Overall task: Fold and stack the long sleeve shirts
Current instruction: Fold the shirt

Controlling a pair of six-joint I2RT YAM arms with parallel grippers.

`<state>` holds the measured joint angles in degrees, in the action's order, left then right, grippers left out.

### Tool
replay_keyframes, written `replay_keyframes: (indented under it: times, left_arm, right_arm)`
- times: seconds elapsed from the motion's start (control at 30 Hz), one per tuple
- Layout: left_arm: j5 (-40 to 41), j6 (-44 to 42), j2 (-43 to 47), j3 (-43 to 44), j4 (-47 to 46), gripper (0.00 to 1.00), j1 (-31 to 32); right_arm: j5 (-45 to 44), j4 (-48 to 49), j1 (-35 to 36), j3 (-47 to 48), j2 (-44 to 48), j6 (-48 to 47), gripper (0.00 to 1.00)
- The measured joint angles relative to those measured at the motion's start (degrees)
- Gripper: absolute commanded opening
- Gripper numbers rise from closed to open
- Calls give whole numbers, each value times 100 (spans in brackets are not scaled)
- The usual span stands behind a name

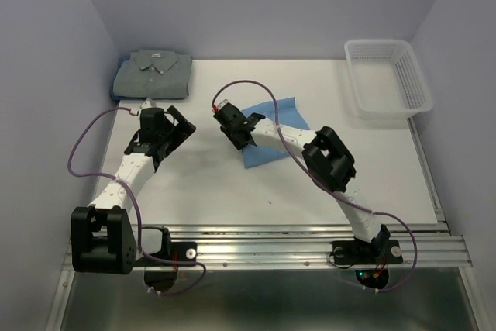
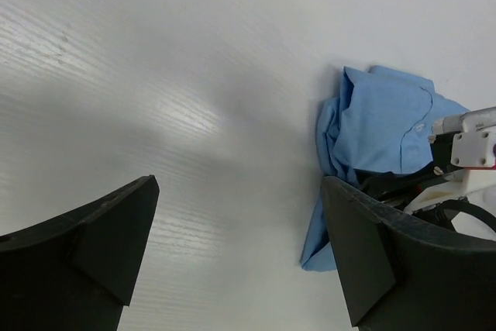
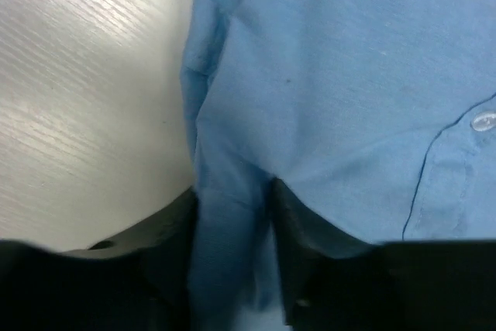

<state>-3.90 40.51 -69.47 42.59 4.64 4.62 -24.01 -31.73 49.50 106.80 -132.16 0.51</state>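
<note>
The grey-green long sleeve shirt (image 1: 153, 74) lies folded at the table's back left corner. Mid-table lies the light blue shirt (image 1: 280, 112), folded, with a button placket showing (image 3: 349, 75). My right gripper (image 1: 242, 139) is at its left edge. In the right wrist view the jaws (image 3: 232, 191) are shut on a bunched fold of blue cloth, one finger (image 3: 167, 230) on each side. My left gripper (image 1: 182, 118) hovers left of the blue shirt, open and holding nothing (image 2: 240, 184). The left wrist view shows bare table beneath it and the blue shirt (image 2: 384, 129) to its right.
A white mesh basket (image 1: 377, 43) stands at the back right corner. The white table (image 1: 194, 184) runs to a metal rail at the near edge. Purple walls close in the left, back and right sides.
</note>
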Motion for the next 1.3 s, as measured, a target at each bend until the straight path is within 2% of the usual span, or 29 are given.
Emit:
replay_keyframes:
  times: [0.03,0.1,0.33,0.5,0.67,0.77,0.87,0.97,1.0,1.07,1.17,1.3]
  left_arm:
    - [11,-7,0,0,7,99,-22]
    - [63,-37,4,4,59,99,-66]
    - [155,-107,109,83,262,99,-142]
    - [160,-160,221,203,361,99,-210]
    - [153,-214,516,260,531,99,-306]
    - [157,-245,754,361,695,99,-411]
    - [245,-284,973,601,946,99,-546]
    - [466,-323,1145,879,1152,99,-625]
    - [553,-332,1220,973,1209,99,-638]
    - [660,-350,1307,1097,1303,99,-651]
    - [796,-365,1373,1233,1397,99,-654]
    - [890,-361,1362,1252,1552,99,-658]
  right_arm:
    - [33,-33,-7,-13,0,85,22]
    - [120,-44,-59,-83,2,203,1]
    - [769,-136,-428,-90,122,396,1]
    - [1967,-210,-601,-90,463,586,1]
    - [3423,170,-627,-90,1281,1305,1]
    - [4468,1027,-688,-153,1843,2175,1]
    - [5370,2485,-793,-538,2210,3202,1]
    - [6002,4087,-931,-979,2216,4507,1]
    - [6214,4922,-1005,-1217,2111,5075,1]
    - [6443,5794,-1108,-1438,1886,5775,1]
    - [6662,6679,-1314,-1878,1480,6559,1]
    - [6719,7073,-1692,-2686,1145,7010,1]
